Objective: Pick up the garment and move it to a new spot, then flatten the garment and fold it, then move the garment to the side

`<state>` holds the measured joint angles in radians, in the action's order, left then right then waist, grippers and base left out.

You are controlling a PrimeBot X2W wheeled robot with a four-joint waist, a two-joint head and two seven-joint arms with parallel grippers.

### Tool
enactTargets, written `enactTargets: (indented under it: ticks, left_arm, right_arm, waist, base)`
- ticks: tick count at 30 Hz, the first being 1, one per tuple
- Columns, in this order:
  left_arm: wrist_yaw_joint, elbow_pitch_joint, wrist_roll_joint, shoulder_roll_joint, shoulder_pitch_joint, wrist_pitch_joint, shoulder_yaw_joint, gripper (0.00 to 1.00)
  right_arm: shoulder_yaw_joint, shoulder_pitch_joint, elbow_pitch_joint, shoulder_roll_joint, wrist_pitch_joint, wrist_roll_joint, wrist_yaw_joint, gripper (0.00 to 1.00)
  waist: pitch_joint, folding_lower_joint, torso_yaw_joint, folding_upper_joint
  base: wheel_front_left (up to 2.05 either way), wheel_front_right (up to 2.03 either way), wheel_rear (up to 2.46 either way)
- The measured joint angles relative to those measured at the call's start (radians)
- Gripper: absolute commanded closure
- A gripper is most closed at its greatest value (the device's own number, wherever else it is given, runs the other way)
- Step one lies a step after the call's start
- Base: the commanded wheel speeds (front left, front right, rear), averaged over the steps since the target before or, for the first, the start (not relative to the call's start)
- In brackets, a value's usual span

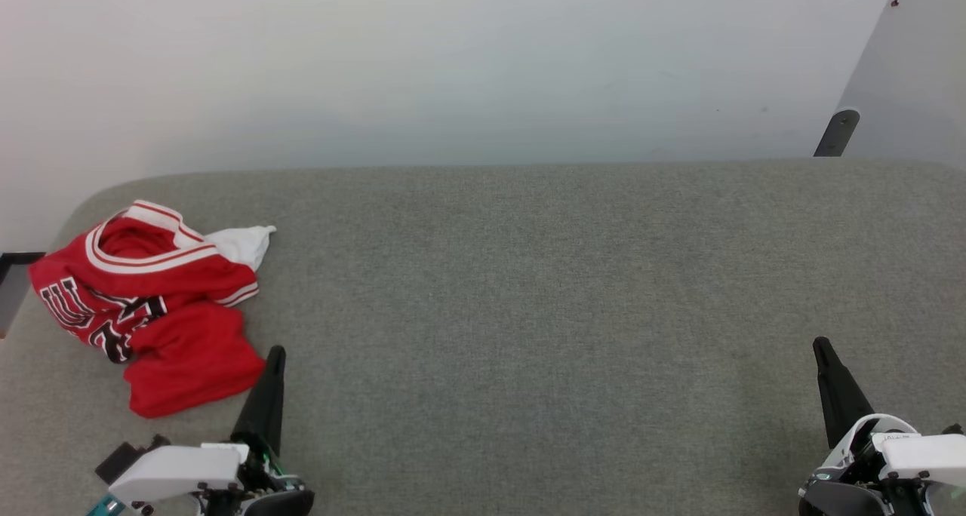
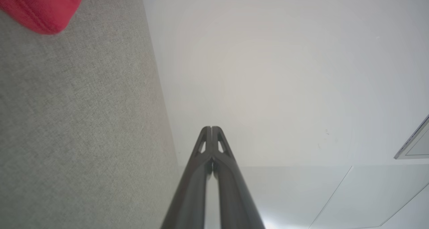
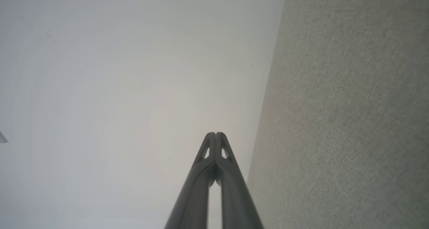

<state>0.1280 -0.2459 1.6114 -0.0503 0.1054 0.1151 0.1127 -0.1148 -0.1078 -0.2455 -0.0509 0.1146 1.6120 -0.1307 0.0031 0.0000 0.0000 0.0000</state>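
A grey fabric-covered surface point(image 1: 528, 312) carries one crumpled red jersey garment point(image 1: 151, 312) at its far-left end.

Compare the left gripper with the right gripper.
The left gripper sits close beside the garment; the right gripper sits far from it, over the grey surface. In the head view the left gripper leans rightward, the right gripper leftward. Both are shut and empty.

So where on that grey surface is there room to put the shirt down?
Nearly everywhere: the grey fabric surface lies bare from the crumpled red jersey shirt at its left across to the right gripper. Only that left corner, by the left gripper, is crowded.
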Motion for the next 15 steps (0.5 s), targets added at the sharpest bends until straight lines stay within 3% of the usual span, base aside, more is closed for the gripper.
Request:
enactTargets:
  ticks: [1, 2, 15]
  left_arm:
    - [0.000, 0.000, 0.000, 0.000, 0.000, 0.000, 0.000, 1.00]
    - [0.000, 0.000, 0.000, 0.000, 0.000, 0.000, 0.000, 0.00]
    - [-0.002, -0.050, -0.060, -0.012, 0.003, -0.030, -0.027, 0.00]
  right_arm:
    - [0.000, 0.000, 0.000, 0.000, 0.000, 0.000, 0.000, 1.00]
    - [0.000, 0.000, 0.000, 0.000, 0.000, 0.000, 0.000, 0.00]
    - [0.016, -0.016, -0.071, -0.010, -0.019, -0.034, 0.001, 0.00]
  waist:
    - [0.000, 0.0000, 0.000, 0.0000]
    - [0.000, 0.0000, 0.000, 0.0000]
    - [0.000, 0.0000, 0.001, -0.0001]
  base:
    - [0.00, 0.00, 0.00]
    - [0.00, 0.00, 0.00]
    - [0.00, 0.00, 0.00]
